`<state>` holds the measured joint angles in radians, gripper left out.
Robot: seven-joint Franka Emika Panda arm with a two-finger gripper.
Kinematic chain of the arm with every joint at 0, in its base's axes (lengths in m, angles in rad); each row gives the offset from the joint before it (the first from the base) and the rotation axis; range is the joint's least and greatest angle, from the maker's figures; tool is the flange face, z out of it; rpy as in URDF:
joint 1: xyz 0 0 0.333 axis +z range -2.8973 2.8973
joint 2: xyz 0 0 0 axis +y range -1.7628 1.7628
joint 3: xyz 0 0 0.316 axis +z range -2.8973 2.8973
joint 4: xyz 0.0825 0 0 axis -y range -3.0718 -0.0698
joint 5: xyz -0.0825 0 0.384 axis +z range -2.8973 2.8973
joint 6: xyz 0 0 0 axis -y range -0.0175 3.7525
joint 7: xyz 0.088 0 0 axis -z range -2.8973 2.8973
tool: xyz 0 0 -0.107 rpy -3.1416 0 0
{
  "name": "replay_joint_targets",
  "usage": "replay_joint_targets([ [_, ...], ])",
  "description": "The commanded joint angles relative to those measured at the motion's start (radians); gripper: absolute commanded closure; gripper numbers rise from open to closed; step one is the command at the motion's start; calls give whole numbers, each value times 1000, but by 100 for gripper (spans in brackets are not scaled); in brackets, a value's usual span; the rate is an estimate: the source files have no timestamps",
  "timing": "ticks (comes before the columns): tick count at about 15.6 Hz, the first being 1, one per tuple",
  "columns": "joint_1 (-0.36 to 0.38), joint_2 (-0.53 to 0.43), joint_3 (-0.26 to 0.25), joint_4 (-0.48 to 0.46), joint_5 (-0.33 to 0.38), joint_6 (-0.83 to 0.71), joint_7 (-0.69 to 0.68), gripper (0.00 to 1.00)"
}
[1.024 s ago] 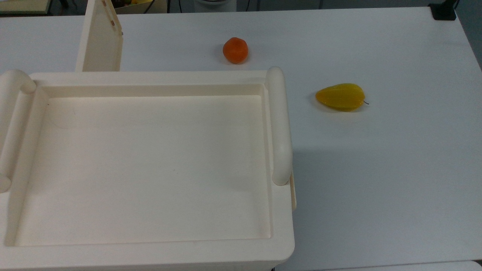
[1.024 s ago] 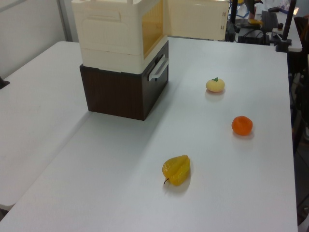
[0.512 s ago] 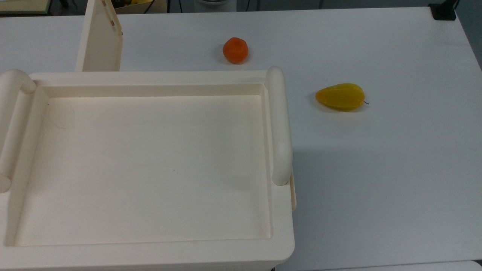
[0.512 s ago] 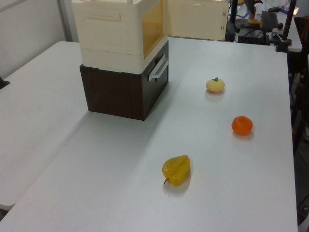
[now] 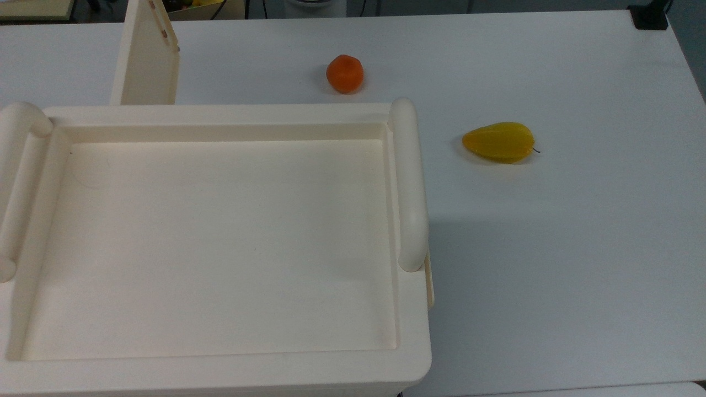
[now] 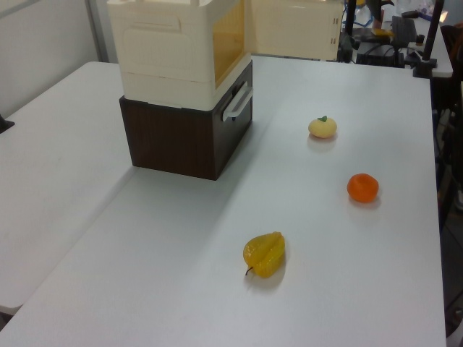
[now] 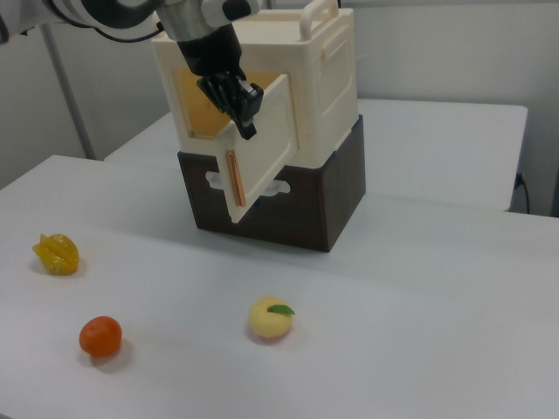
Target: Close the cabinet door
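At the cabinet front, the pincer, grip unreadable, meets the half-open door; next it must push the door wider open.

Smooth cream plastic cabinet on a dark wood-look base.
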<state>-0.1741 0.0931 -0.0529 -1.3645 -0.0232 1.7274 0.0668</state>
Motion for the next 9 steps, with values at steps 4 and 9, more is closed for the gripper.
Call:
replay_joint_targets([
  [4, 99, -3, 5, -51, 52, 127, 85, 100],
  [9, 200, 34, 5, -85, 52, 280, 181, 100],
])
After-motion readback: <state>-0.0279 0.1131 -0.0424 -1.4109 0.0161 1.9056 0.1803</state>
